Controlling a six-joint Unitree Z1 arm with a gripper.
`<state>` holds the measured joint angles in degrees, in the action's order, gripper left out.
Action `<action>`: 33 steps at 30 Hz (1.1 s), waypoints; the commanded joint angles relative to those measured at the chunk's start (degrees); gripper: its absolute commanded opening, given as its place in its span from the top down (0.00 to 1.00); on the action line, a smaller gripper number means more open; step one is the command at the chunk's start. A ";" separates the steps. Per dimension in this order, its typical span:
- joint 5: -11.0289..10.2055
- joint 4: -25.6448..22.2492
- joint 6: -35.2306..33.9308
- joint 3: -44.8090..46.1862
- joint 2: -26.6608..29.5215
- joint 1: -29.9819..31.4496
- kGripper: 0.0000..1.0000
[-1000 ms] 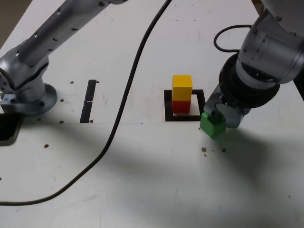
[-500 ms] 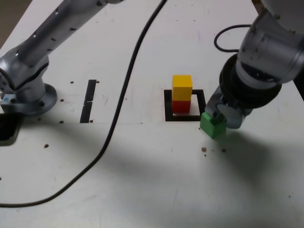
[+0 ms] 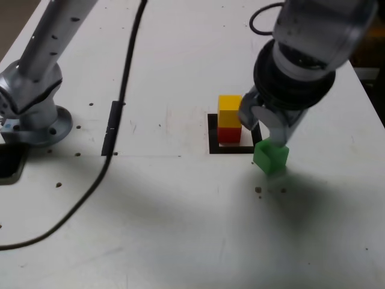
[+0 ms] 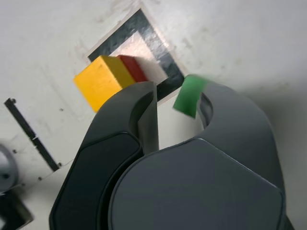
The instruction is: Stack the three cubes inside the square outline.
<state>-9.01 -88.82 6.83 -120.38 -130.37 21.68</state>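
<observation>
Inside square outline (image 3: 212, 133): yellow cube (image 3: 230, 111) atop red cube (image 3: 227, 134); green cube (image 3: 270, 157) outside; jaws apart, empty.

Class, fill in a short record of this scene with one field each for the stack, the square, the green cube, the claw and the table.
stack: yellow cube on red cube, two high
square: black outline around the stack's base
green cube: just outside the square's corner, on the exterior view's right; blurred, whether it rests on the table is unclear
claw: jaws parted, above the green cube; cube lies by one jaw in the wrist view, no grip shown
table: white, a black cable across it
</observation>
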 commanded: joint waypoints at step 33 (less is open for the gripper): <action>9.97 4.10 12.01 3.59 -1.42 -6.09 0.40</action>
<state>0.77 -84.78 18.77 -116.57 -131.59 15.53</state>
